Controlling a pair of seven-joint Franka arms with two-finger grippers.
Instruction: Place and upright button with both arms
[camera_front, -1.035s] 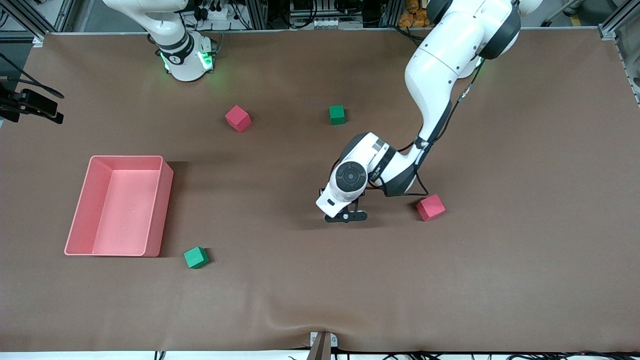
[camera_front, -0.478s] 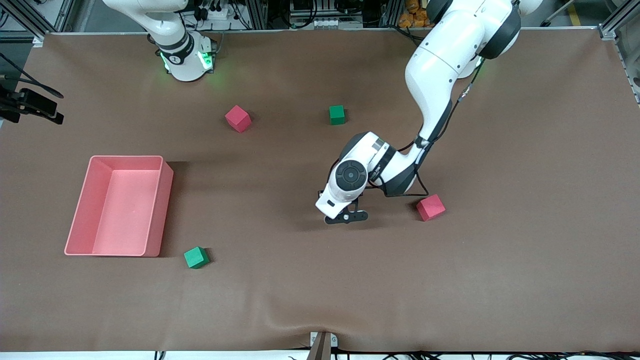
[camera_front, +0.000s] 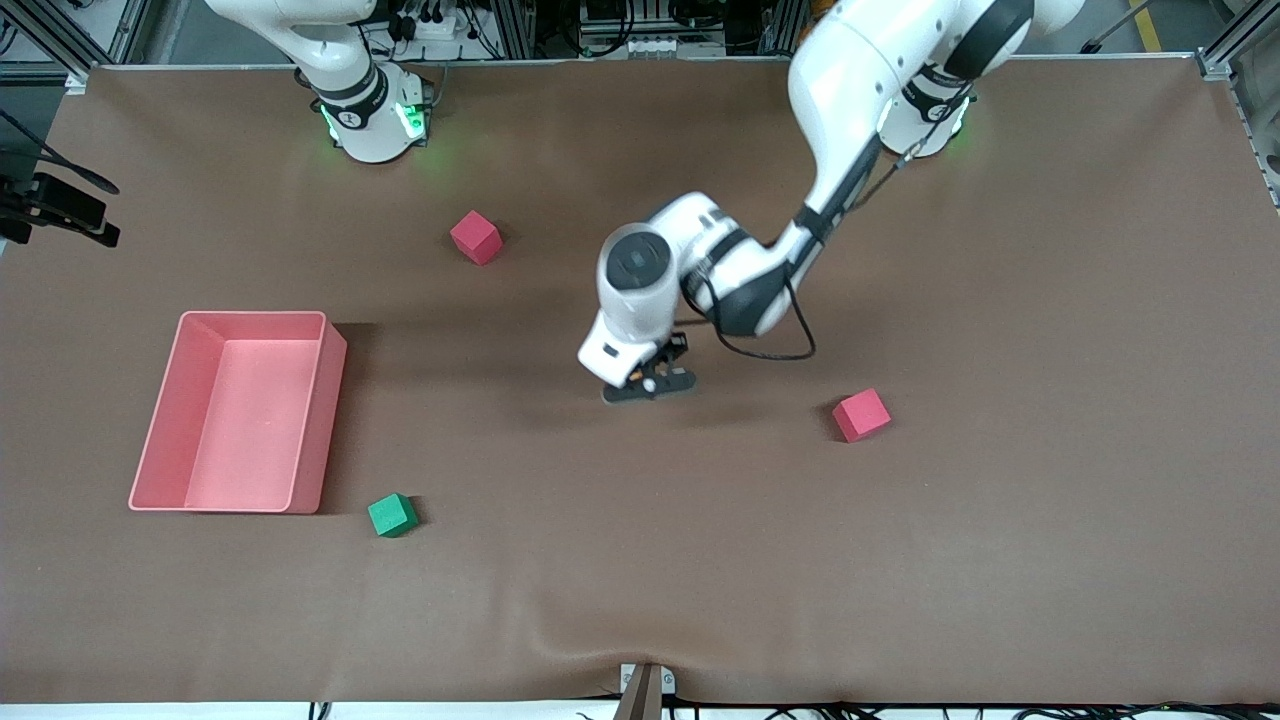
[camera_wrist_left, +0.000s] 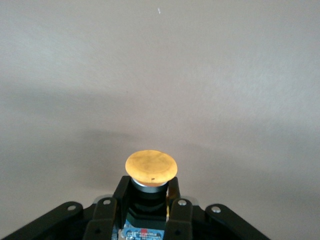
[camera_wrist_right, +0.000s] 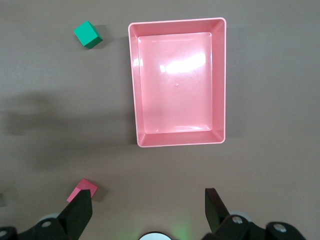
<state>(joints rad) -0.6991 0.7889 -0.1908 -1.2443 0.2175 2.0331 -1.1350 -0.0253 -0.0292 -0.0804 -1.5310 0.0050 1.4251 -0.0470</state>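
My left gripper (camera_front: 648, 385) hangs over the middle of the brown table and is shut on the button. In the left wrist view the button's round orange cap (camera_wrist_left: 151, 167) sticks out past the fingers (camera_wrist_left: 122, 197), which clamp its black body from both sides. The cap points away from the wrist, with bare table under it. In the front view the wrist hides most of the button. My right gripper (camera_wrist_right: 147, 210) is open and empty, high up near its own base, and waits. It shows at the left edge of the front view.
A pink tray (camera_front: 335, 400) stands toward the right arm's end, also in the right wrist view (camera_wrist_right: 177, 140). A green cube (camera_front: 392, 515) lies near its front corner. One red cube (camera_front: 476, 237) lies near the right arm's base, another (camera_front: 861, 414) toward the left arm's end.
My left arm has swung away from the red cube toward the table's middle and the right arm's end, carrying the button. It now hides the green cube seen earlier.
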